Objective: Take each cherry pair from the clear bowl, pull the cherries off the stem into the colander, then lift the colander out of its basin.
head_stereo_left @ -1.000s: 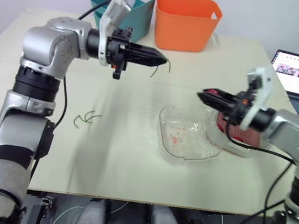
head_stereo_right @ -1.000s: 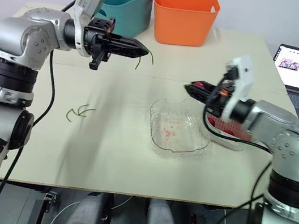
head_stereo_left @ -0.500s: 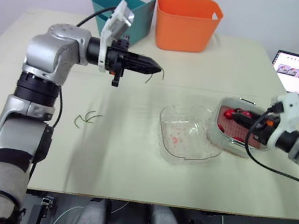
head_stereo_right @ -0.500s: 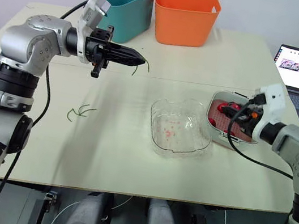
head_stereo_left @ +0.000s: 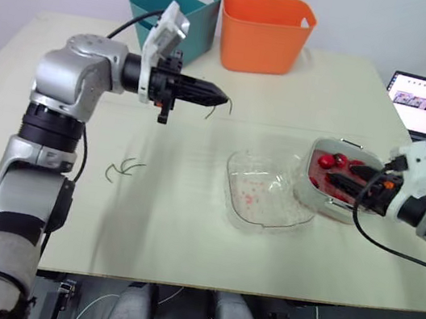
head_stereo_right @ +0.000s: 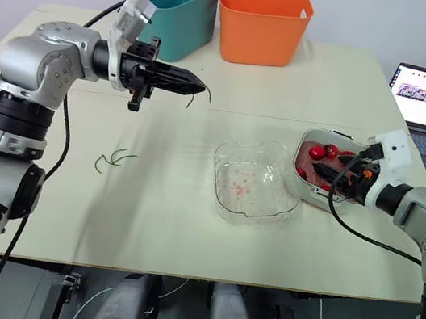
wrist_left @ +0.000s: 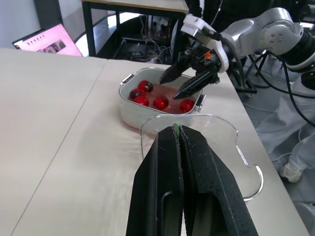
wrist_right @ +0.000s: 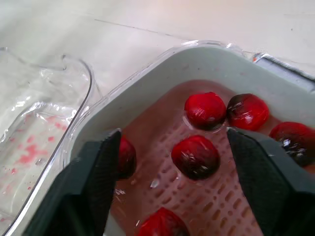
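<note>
Got the left fingers (head_stereo_left: 200,92) pressed together on a thin green stem (wrist_left: 175,130), up over the counter (head_stereo_left: 185,228) and well apart from the red-smeared clear bowl (head_stereo_left: 270,212). Got the right fingers (wrist_right: 268,182) spread wide just above the loose cherries (wrist_right: 205,110) in the pink colander (wrist_right: 206,209), down inside its white basin (wrist_right: 162,73) right beside that bowl. Also seeing a few bare stems (head_stereo_left: 121,169) lying on the counter off to the left.

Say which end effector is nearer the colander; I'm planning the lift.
Right. Right end effector: open over the colander. Left end effector: far off, gripping a stem.
</note>
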Robot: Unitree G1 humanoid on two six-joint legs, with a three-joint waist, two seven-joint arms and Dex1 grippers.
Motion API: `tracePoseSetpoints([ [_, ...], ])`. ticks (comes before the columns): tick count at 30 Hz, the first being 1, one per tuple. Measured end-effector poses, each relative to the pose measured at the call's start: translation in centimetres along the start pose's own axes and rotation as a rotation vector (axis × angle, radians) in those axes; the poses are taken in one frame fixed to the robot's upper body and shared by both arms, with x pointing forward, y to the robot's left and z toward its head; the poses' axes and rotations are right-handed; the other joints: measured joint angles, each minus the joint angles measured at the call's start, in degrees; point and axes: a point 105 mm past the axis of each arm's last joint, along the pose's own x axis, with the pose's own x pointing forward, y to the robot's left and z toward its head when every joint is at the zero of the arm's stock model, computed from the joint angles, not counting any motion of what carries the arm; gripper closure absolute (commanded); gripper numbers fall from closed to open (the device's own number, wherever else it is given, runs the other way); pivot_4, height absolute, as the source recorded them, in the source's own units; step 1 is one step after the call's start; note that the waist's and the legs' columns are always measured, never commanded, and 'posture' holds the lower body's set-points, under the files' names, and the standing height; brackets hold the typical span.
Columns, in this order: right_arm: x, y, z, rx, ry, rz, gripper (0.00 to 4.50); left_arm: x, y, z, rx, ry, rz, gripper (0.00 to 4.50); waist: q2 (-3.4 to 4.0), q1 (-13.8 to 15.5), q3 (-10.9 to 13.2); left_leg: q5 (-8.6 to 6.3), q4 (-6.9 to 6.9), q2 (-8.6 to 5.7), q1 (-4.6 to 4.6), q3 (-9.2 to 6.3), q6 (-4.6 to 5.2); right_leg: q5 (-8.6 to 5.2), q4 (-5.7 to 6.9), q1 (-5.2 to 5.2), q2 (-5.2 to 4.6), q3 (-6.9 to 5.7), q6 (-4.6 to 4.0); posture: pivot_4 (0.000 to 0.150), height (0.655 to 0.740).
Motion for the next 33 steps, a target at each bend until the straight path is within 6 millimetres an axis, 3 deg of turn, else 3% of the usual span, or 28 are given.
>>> tracePoseSetpoints([
  [3, 0.1, 0.2, 1.4, -0.008, -0.034, 0.011, 0.93, -0.4, 0.3, -0.1, -0.012, 0.002, 0.028, 4.5, 0.01, -0.2, 0.0, 0.0, 0.0, 0.01, 0.02, 0.01, 0.0, 0.0, 0.02, -0.02, 0.02, 0.01, 0.0, 0.15, 0.74],
  [5, 0.3, 1.6, 3.5, -0.036, -0.079, 0.065, 0.93, -1.3, 0.7, -0.4, -0.04, -0.003, 0.075, 4.5, 0.02, -0.4, 0.0, 0.0, -0.02, 0.03, 0.07, 0.03, 0.0, 0.0, 0.08, -0.05, 0.05, 0.06, -0.01, 0.15, 0.74],
  [7, 0.6, 4.9, 6.6, -0.103, -0.154, 0.187, 0.93, -3.1, 1.5, -1.1, -0.097, -0.006, 0.159, 4.5, 0.06, -0.9, 0.0, 0.0, -0.08, 0.04, 0.16, 0.0, 0.0, -0.02, 0.17, -0.06, 0.09, 0.07, -0.05, 0.15, 0.74],
  [9, 0.7, 8.0, 8.4, -0.163, -0.2, 0.3, 0.93, -4.7, 1.8, -2.0, -0.152, -0.006, 0.223, 4.5, 0.03, -0.7, 0.0, 0.0, -0.1, 0.07, 0.16, -0.09, 0.0, -0.06, 0.17, -0.02, 0.11, -0.04, -0.1, 0.15, 0.74],
  [10, 1.3, 10.6, 9.4, -0.19, -0.222, 0.401, 0.93, -6.5, 1.9, -3.0, -0.212, -0.007, 0.283, 4.5, 0.04, -1.2, 0.0, 0.0, -0.14, 0.08, 0.21, -0.03, 0.0, -0.06, 0.18, -0.03, 0.1, 0.01, -0.11, 0.15, 0.74],
  [14, 2.3, 17.6, 10.2, -0.253, -0.232, 0.672, 0.93, -11.2, 1.2, -7.2, -0.417, 0.006, 0.455, 4.5, 0.04, -1.5, 0.0, 0.0, -0.17, 0.09, 0.1, -0.12, 0.0, -0.08, 0.17, -0.05, 0.03, -0.1, -0.13, 0.15, 0.74],
  [18, 3.2, 22.0, 9.0, -0.287, -0.19, 0.829, 0.93, -14.8, -0.9, -12.0, -0.598, 0.035, 0.592, 4.5, -0.02, -0.9, 0.0, 0.0, -0.11, 0.07, -0.01, -0.12, 0.0, -0.09, 0.09, -0.06, -0.1, -0.19, -0.11, 0.15, 0.74],
  [22, 3.9, 24.7, 6.8, -0.318, -0.12, 0.914, 0.93, -17.1, -1.7, -14.3, -0.678, 0.02, 0.727, 4.5, -0.06, 0.4, -0.1, 0.0, 0.01, 0.08, -0.08, -0.15, -0.01, -0.18, 0.11, -0.07, -0.13, -0.27, -0.3, 0.15, 0.74],
  [27, 4.5, 25.3, 5.0, -0.329, -0.068, 0.925, 0.93, -18.5, -2.1, -15.2, -0.709, -0.017, 0.824, 4.5, -0.11, 1.2, -0.1, 0.0, 0.04, 0.05, -0.06, -0.09, -0.01, -0.19, 0.07, -0.03, -0.21, -0.28, -0.32, 0.15, 0.74],
  [33, 4.6, 25.0, 5.2, -0.335, -0.077, 0.915, 0.88, -18.3, -2.1, -16.1, -0.74, -0.031, 0.844, 2.48, -0.14, 1.2, -0.1, 0.0, 0.04, 0.06, -0.04, -0.09, -0.01, -0.17, 0.08, -0.03, -0.18, -0.29, -0.32, 0.15, 0.74],
])
